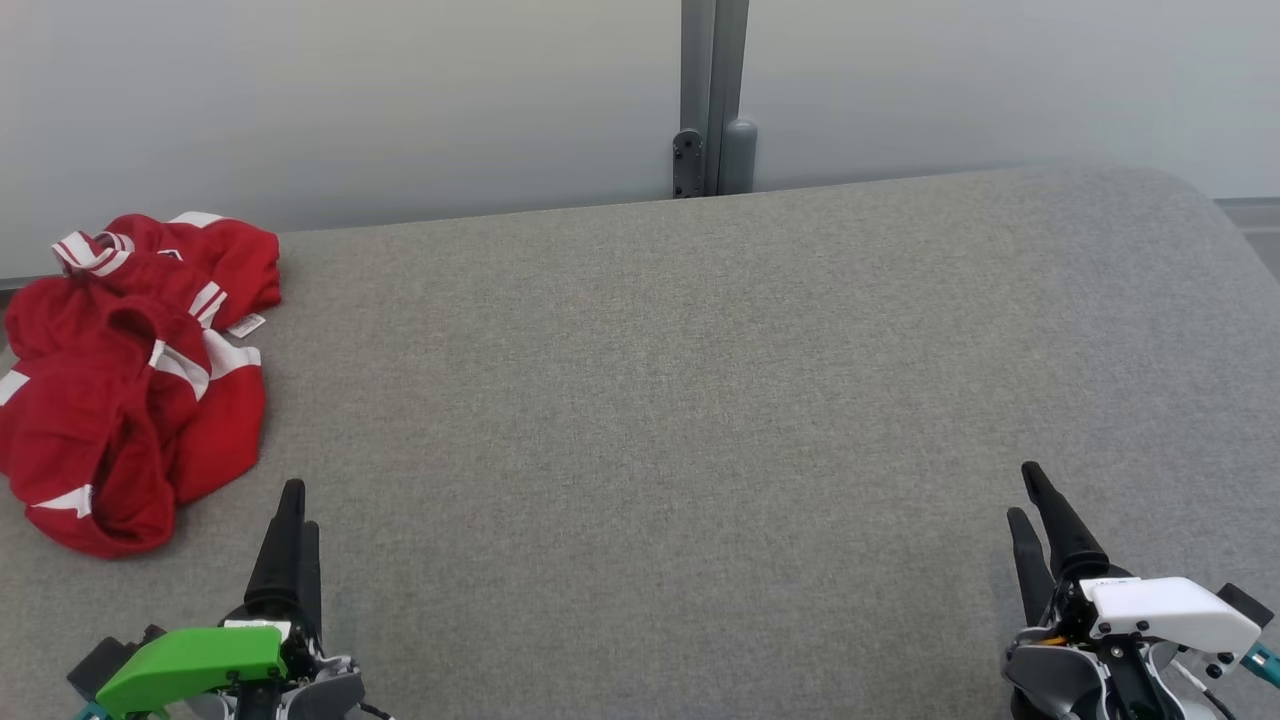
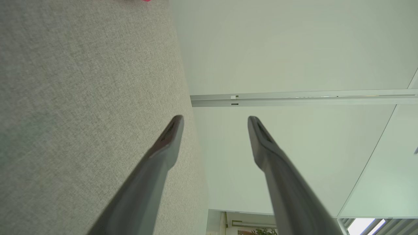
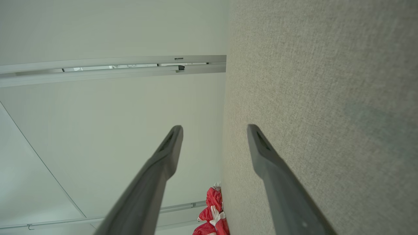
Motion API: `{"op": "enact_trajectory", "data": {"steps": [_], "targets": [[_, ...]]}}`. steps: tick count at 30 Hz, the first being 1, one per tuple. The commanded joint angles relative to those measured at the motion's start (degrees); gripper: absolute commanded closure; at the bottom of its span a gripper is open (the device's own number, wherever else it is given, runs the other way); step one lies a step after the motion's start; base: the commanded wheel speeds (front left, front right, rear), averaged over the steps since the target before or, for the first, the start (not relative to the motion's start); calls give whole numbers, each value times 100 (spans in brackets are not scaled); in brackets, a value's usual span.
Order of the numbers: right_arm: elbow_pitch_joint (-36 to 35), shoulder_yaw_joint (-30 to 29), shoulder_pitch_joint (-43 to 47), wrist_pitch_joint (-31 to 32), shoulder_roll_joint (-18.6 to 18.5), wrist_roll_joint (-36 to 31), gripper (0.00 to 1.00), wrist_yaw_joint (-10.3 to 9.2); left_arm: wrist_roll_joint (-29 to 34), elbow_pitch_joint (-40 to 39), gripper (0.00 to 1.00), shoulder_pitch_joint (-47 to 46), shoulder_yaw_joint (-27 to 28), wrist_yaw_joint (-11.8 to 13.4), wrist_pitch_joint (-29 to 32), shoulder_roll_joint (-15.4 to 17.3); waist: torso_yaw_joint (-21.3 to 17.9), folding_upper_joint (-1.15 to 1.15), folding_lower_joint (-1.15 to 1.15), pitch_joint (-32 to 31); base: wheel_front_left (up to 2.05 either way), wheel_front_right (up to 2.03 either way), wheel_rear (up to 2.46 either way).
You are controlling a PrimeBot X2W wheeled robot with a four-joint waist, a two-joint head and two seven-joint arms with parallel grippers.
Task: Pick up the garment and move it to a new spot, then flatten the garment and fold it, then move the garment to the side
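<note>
At far left of the tabletop (image 1: 700, 400): crumpled red garment (image 1: 130, 380). Near it, left end effector (image 1: 300, 505); well apart, right end effector (image 1: 1023, 490); both open. I'd pinch a thick fold.

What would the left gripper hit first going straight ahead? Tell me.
Nothing near: the left gripper points along the bare grey cushion, passing right of the red garment. Past the far edge it would likely meet the pale wall.
</note>
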Motion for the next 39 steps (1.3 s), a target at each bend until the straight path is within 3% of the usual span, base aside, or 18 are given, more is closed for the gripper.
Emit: {"op": "enact_trajectory", "data": {"steps": [1,13,27,39], "targets": [[-136,27,-43,-61,-38,-90,0,2,123,-148,0,-35,-45,9,-59,25,1,0,0,0,0,0,0],[-505,31,-14,-352,-49,-1138,0,2,1062,-581,0,-46,-294,252,-350,36,2,0,0,4,0,0,0],[-1038,262,47,-647,-60,-3155,0,3,2453,-947,0,-15,-589,544,-645,47,-1,0,0,4,0,0,0],[-1261,385,114,-873,-66,-4249,0,3,3750,-1060,0,73,-739,710,-868,55,0,0,0,0,0,0,0]]}}
